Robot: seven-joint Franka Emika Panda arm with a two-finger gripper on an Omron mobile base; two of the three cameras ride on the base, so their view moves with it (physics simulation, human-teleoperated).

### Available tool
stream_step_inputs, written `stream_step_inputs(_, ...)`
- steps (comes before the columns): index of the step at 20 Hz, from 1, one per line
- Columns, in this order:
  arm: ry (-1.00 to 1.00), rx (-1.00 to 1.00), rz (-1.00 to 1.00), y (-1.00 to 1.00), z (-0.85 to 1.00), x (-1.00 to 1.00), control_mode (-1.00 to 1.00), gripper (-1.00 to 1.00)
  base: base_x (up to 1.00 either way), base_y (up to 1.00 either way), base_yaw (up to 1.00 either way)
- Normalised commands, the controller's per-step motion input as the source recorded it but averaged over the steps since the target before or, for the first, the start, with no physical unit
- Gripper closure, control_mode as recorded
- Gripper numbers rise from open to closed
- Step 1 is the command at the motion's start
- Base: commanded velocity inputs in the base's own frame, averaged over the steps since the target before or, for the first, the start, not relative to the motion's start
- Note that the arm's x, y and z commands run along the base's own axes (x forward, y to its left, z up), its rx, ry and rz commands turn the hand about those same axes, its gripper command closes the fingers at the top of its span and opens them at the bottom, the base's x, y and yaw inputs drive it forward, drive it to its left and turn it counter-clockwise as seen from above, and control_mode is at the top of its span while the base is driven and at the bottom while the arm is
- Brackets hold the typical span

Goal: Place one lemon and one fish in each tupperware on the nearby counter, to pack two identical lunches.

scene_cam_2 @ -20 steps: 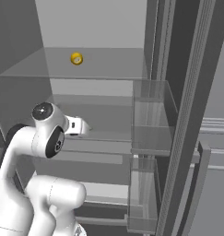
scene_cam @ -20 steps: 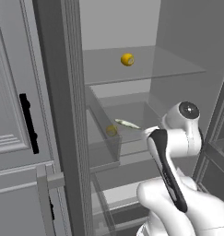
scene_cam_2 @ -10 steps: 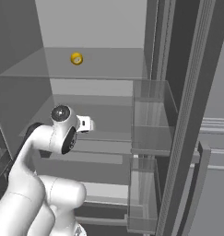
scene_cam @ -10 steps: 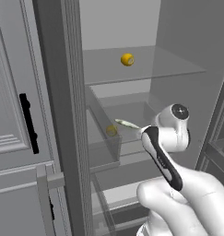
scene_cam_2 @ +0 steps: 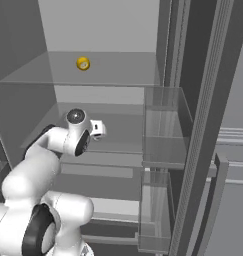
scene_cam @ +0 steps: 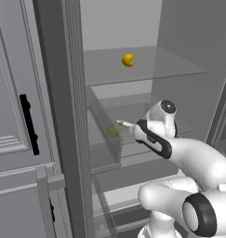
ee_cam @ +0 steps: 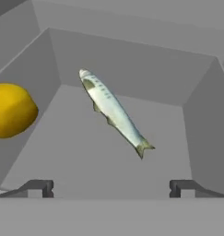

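Note:
My gripper is open inside the fridge, its two dark fingertips wide apart with nothing between them. Ahead of it, a slender silvery fish lies diagonally on the grey floor of a drawer. A yellow lemon rests to the left of the fish, against the drawer's side wall. From the left base view, the fish and that lemon lie just beyond my hand. A second lemon sits on the glass shelf above. The tupperware and the counter are out of view.
The drawer's walls close in on both sides of the fish. A glass shelf spans the fridge above my arm. Clear door bins hang on the open door at the right. A grey panel with a black handle stands at the left.
My arm has reached deeper into the fridge towards the fish, with the wrist dropping lower. The jaws stayed open. The lemons and the fish have not moved.

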Motion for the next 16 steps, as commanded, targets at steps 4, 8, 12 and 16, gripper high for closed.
stream_step_inputs(4,0.06,-0.02,0.16,0.14,-0.25,0.69,-1.00,-1.00,0.00,0.00,0.00)
stream_step_inputs(8,0.05,-0.01,0.11,0.00,-0.23,0.66,-1.00,-1.00,0.00,0.00,0.00)
stream_step_inputs(12,0.04,-0.04,0.06,0.03,-0.36,0.52,-1.00,-1.00,0.00,0.00,0.00)
stream_step_inputs(16,0.07,-0.04,0.03,0.09,-0.33,0.58,-1.00,-1.00,0.00,0.00,0.00)
